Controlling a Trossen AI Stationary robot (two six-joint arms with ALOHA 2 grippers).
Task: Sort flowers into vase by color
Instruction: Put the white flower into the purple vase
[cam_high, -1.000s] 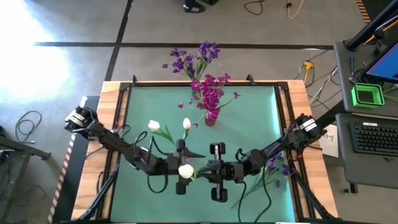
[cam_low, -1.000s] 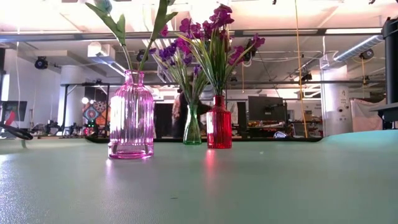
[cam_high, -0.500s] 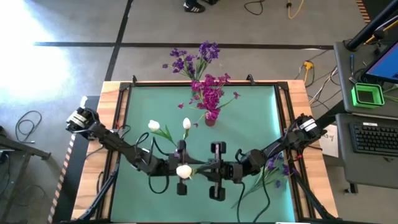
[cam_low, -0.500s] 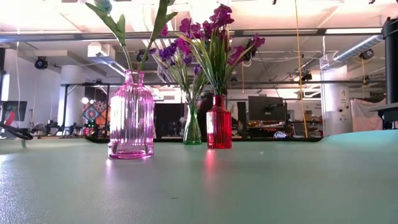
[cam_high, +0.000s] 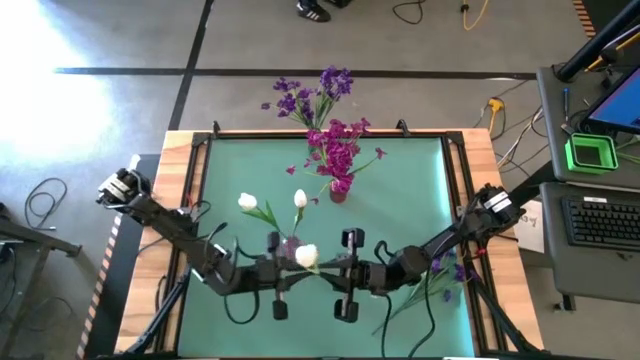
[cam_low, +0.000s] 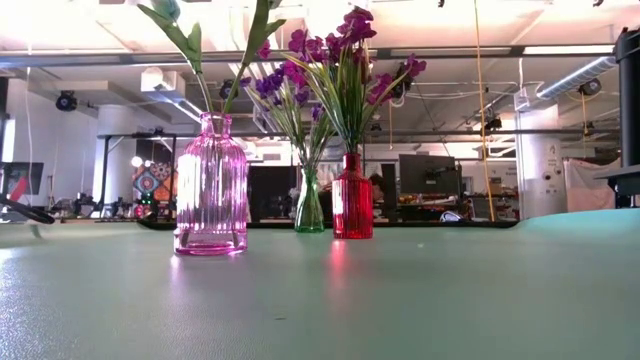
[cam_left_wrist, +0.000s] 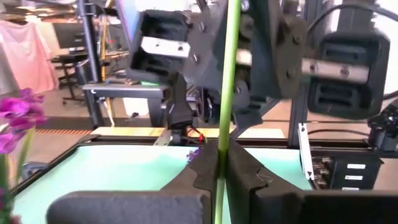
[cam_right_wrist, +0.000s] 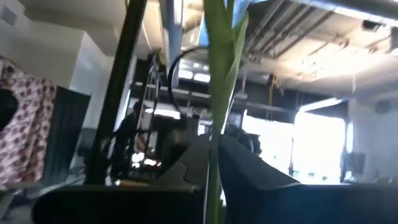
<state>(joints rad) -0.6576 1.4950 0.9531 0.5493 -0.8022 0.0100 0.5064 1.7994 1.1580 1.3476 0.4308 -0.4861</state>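
Observation:
A white flower, its bud (cam_high: 306, 257) on top, hangs over the table's near middle on a green stem (cam_left_wrist: 225, 74). My left gripper (cam_high: 292, 272) and my right gripper (cam_high: 328, 272) face each other, both shut on that stem. Just beyond stands the pink vase (cam_low: 210, 185) with two white flowers (cam_high: 247, 202). Farther back, the red vase (cam_low: 351, 195) holds magenta flowers (cam_high: 338, 150). The green vase (cam_low: 308, 205) holds purple flowers (cam_high: 320, 92). My left gripper pinches the green stem (cam_left_wrist: 219, 155) between its two fingers, coming level from the table's left and lying across it. The stem stands about upright, clear of the table. My right gripper has the same stem (cam_right_wrist: 214, 143) between its two fingers, tilted upward from the table's right and across it.
Loose purple flowers (cam_high: 440, 272) lie on the mat at the near right, beside the right arm. The mat has wooden borders (cam_high: 180, 200) at its left and right edges. The three vases stand along the table's middle, from centre to far edge.
My left gripper has shut on the stem and shifted a little toward the table's left edge. The white bud has moved slightly toward the far edge, nearer the pink vase. The right gripper has stayed in place.

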